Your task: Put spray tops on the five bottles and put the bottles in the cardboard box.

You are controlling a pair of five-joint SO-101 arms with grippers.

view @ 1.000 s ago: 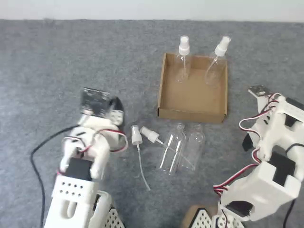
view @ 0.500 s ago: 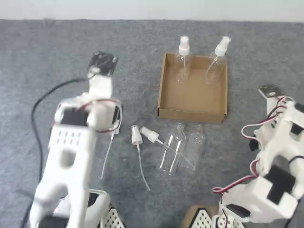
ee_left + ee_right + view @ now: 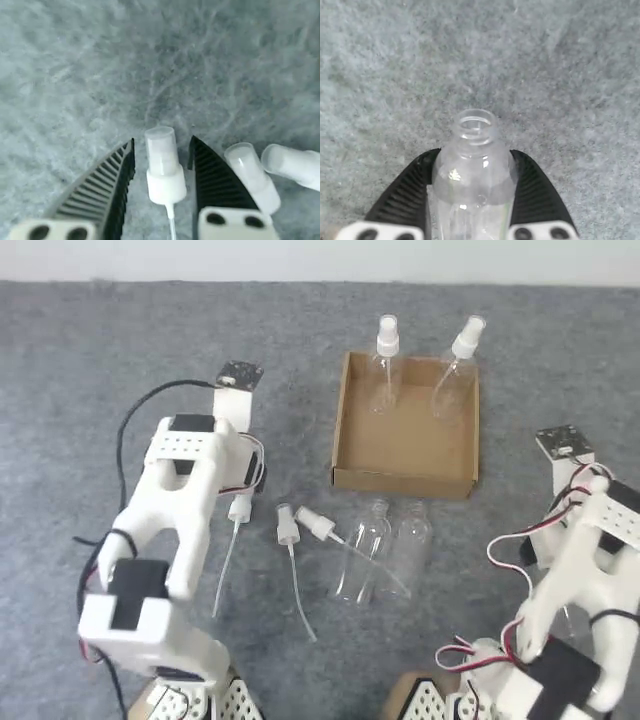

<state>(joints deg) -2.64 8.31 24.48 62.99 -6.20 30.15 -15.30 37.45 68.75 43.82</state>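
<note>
- Now the left gripper (image 3: 161, 141) sits low over the grey carpet (image 3: 120, 350), its claw narrowly open with one finger on each side of a spray top (image 3: 162, 167).
- One finger is right at the top's collar and a slim gap shows at the other, so the claw straddles it without clamping.
- From above, that top lies on the carpet off the box's near left corner, its thin tube (image 3: 222, 575) trailing back along the left arm.
- Two loose tops (image 3: 288, 525) lie just beside it, heads close together, between it and the bare bottles; one of their tubes crosses a bare bottle.
- The right gripper (image 3: 474, 152) is closed on a bottle (image 3: 472, 172), a finger pressed to each side of its shoulder, the open neck pointing out past the fingertips over the carpet.
- Whether this bottle rests on the carpet or is lifted, I cannot tell.
- The box (image 3: 400, 480) sits on the carpet's far middle part, open side up.
- Two capped bottles (image 3: 383, 375) stand in it against its far wall, tops poking above the rim, the right one tilted.
- Two bare bottles (image 3: 365, 552) lie side by side on the carpet just in front of the box's near wall, necks toward the box.
</note>
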